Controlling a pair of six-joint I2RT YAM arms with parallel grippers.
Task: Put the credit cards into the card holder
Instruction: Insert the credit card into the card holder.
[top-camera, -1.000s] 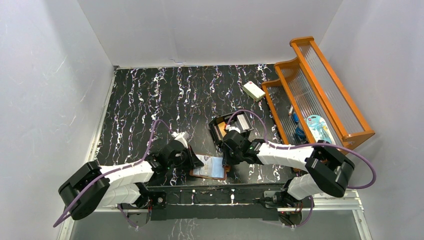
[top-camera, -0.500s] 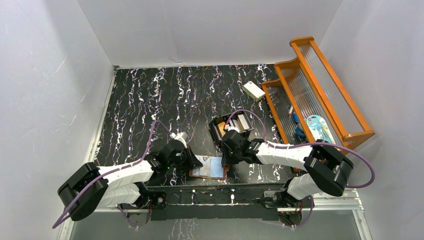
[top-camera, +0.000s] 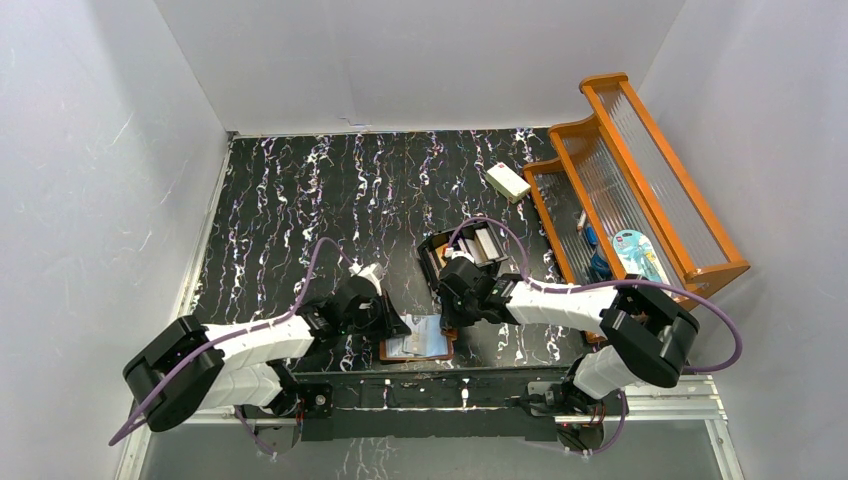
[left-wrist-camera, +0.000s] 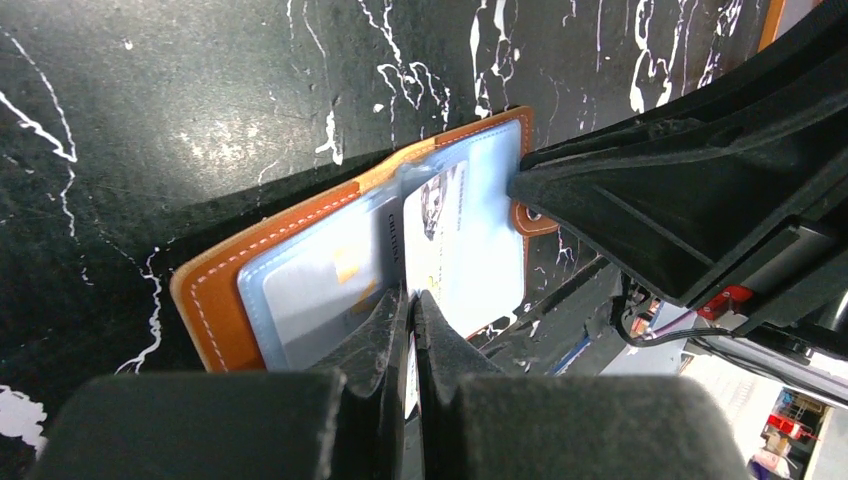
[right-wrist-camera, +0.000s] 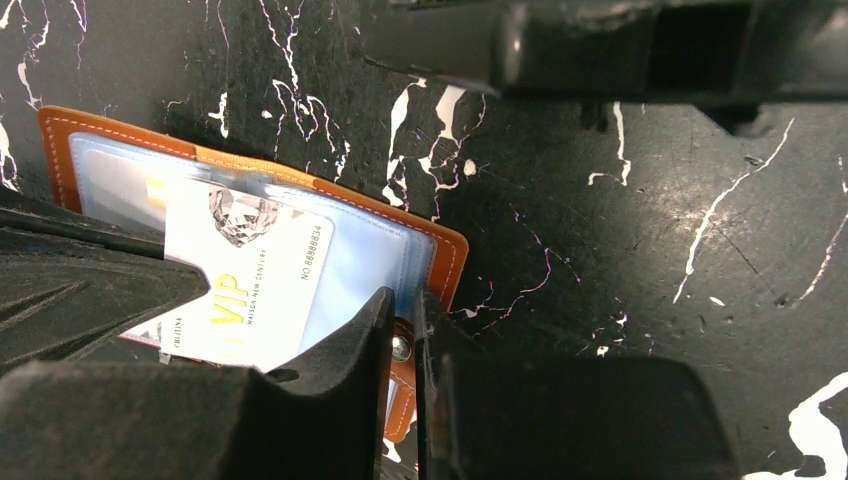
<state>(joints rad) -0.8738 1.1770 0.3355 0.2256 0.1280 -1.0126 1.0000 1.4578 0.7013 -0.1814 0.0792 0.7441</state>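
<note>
Holder (top-camera: 418, 340) open flat at near edge of surface (top-camera: 300, 200), midway. Left hand (left-wrist-camera: 410, 325) pinched tight on white card (left-wrist-camera: 437, 225), card partly inside a pale slot. Right hand (right-wrist-camera: 405, 325) clamped narrow on Holder's tab edge.

The tabletop (top-camera: 300, 200) is black with white marble streaks. The wallet (left-wrist-camera: 205, 290) is orange-brown leather with pale stitching and light blue pockets. The card (right-wrist-camera: 262, 275) is white with yellow lettering and a grey diamond picture. The rack (top-camera: 604, 82) is orange wood; the cables (top-camera: 325, 241) purple.
</note>
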